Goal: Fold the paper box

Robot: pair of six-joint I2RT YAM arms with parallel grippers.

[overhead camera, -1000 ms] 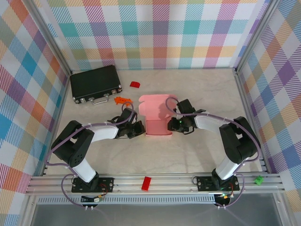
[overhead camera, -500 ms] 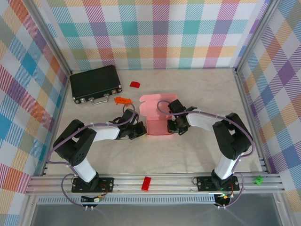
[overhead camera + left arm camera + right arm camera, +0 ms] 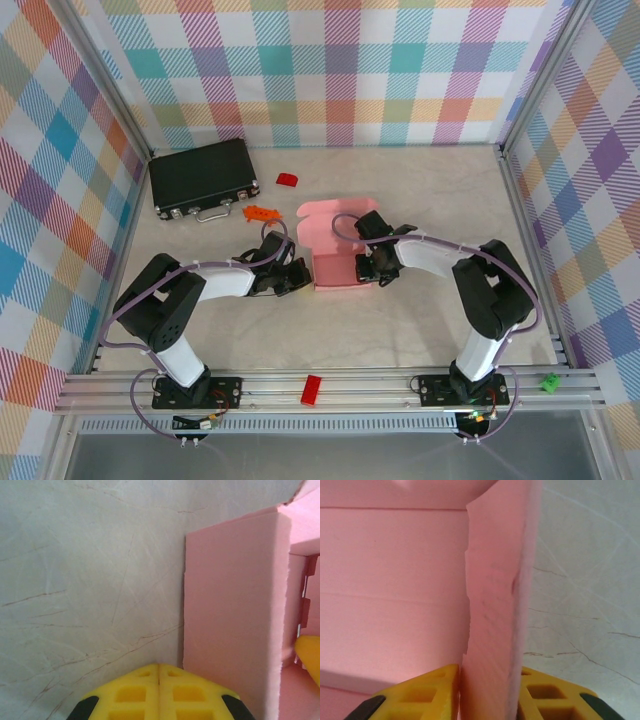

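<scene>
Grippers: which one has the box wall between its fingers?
The right gripper: its fingers straddle the box's upright side wall. The left gripper is shut, empty, beside the box.

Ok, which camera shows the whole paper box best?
Top external: the paper box shows nearly whole there, with a flap spread out behind it. The left wrist view gives one outer side wall close up; the right wrist view gives a wall between the right gripper's open fingers.

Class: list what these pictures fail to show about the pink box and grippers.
Top view: right gripper fingertips, hidden under its wrist.
Left wrist view: pale-pink card box, cut off at right edge; yellow piece there, unidentifiable.
Right wrist view: box top, cut off at upper edge.
</scene>
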